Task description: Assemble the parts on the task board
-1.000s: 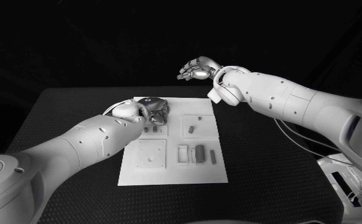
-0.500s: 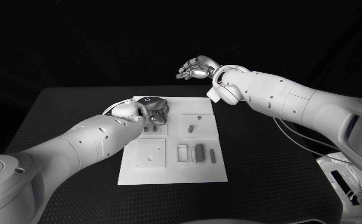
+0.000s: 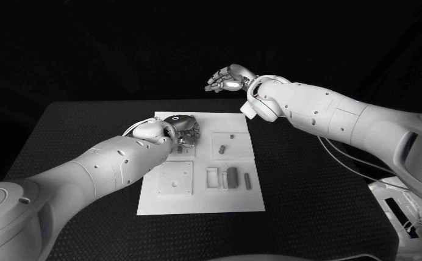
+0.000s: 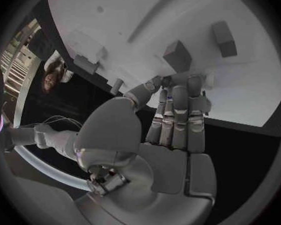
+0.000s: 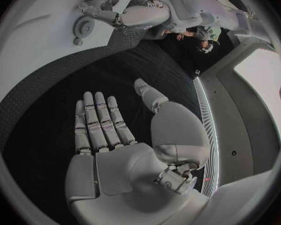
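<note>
The white task board [image 3: 200,203] lies in the middle of the black table. Small grey parts lie on it: one pair [image 3: 180,149] just below my left hand, one piece [image 3: 222,149] to its right, and taller pieces [image 3: 233,177] in the lower row. My left hand [image 3: 181,128] hovers low over the board's far left area. In the left wrist view its fingers [image 4: 178,110] stretch toward a grey block [image 4: 177,55], with nothing seen in them. My right hand [image 3: 227,80] is raised beyond the board's far edge, its fingers [image 5: 97,122] spread and empty.
A square plate [image 3: 176,179] with a small hole sits on the board's near left. Black table surface [image 3: 316,194] runs wide on both sides of the board. In the right wrist view the board [image 5: 28,50] and my left hand [image 5: 103,5] lie far off.
My left hand has slid slightly to the right over the board. The right hand has stayed almost in place.
</note>
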`<move>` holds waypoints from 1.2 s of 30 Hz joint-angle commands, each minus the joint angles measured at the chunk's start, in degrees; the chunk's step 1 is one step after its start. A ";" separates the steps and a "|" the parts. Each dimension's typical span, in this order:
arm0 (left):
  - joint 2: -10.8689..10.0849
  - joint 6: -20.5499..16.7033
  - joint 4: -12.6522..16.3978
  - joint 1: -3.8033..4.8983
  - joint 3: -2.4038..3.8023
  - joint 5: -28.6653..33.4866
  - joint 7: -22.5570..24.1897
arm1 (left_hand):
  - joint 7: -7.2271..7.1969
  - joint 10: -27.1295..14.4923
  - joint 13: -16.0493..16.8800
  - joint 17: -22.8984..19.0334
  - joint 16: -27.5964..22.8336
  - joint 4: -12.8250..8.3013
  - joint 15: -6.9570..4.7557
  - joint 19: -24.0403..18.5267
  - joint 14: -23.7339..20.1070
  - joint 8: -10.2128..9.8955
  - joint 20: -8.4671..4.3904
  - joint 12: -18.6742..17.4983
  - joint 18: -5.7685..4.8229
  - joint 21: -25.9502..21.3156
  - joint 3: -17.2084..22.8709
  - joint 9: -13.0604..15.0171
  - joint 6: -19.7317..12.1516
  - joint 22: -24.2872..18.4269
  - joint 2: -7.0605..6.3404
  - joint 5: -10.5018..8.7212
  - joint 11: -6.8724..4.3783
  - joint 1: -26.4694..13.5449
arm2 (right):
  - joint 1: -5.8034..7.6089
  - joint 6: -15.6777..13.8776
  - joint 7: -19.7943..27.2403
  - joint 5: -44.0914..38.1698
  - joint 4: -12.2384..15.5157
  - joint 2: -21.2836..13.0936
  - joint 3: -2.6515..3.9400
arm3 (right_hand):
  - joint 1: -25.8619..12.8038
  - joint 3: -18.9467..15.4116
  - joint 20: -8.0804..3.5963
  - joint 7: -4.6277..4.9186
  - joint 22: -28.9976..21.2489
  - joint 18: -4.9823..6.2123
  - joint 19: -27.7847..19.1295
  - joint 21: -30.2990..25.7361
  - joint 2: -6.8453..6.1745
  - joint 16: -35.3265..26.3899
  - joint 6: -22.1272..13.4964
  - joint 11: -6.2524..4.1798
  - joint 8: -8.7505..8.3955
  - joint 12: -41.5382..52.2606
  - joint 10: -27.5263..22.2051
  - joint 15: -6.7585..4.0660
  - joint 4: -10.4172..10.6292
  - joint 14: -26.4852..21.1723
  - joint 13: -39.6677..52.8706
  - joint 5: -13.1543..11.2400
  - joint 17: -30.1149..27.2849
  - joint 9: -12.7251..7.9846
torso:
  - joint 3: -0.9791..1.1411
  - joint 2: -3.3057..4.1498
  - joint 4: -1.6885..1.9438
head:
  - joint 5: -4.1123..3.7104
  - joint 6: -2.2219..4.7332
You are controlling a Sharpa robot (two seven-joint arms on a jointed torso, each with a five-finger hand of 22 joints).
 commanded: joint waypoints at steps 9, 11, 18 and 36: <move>0.13 3.84 -0.37 -0.62 -0.41 -0.24 -0.39 | 1.43 0.82 0.00 -0.04 0.68 0.08 -0.03 0.38 0.25 1.59 0.20 0.68 4.19 0.71 0.09 0.53 2.59 1.37 0.58 -0.03 0.31 0.10 | 0.01 0.20 0.64 -0.04 0.12 -0.04 0.03 | 0.35 -0.42 0.07 3.05 0.13 -1.20 0.38 -0.43 0.10 -0.15 -0.52 -0.07 0.14 -0.36 0.48 -0.14 0.05 -0.41 0.04 -0.10 -0.10 -0.07 | 0.01 0.00 0.01 | -0.03 0.03; 0.11 3.63 -0.60 -0.62 -0.41 -0.24 -0.44 | 1.44 0.68 -0.08 -0.06 0.68 0.05 -0.02 0.35 0.24 1.53 0.19 0.54 4.18 0.73 0.13 0.47 2.46 1.36 0.53 -0.03 0.34 0.15 | 0.01 0.17 0.64 -0.04 0.12 -0.05 0.03 | 0.35 -0.43 0.07 3.05 0.13 -1.21 0.39 -0.44 0.10 -0.15 -0.52 -0.07 0.14 -0.37 0.48 -0.14 0.05 -0.41 0.04 -0.10 -0.10 -0.07 | 0.00 0.00 0.00 | -0.04 0.07; 0.11 3.27 -0.73 -0.62 -0.41 -0.24 -0.43 | 1.20 -0.13 -0.51 -0.10 0.85 0.04 0.23 0.37 0.24 1.47 0.26 0.02 4.21 0.92 0.35 0.31 2.25 1.37 0.51 -0.04 0.61 0.39 | 0.01 0.19 0.65 -0.04 0.07 0.00 0.03 | 0.35 -0.43 0.07 3.06 0.16 -1.21 0.40 -0.47 0.10 -0.14 -0.53 -0.07 0.15 -0.40 0.50 -0.14 0.06 -0.42 0.04 -0.10 -0.13 -0.08 | 0.00 0.00 0.00 | -0.04 0.07; -0.69 2.57 -0.63 -0.58 -0.36 -0.33 -0.63 | 1.56 1.87 0.04 0.00 1.64 0.18 -0.52 1.07 0.80 1.85 -0.27 1.09 4.14 1.69 0.57 0.09 2.64 1.29 0.72 0.02 -0.16 0.32 | 0.01 0.18 0.66 -0.02 0.12 -0.24 0.03 | 0.33 -0.45 0.06 3.06 0.23 -1.23 0.42 -0.53 0.12 -0.12 -0.52 -0.07 0.18 -0.46 0.54 -0.14 0.09 -0.42 0.04 -0.10 -0.18 -0.10 | -0.04 -0.03 0.02 | -0.17 0.11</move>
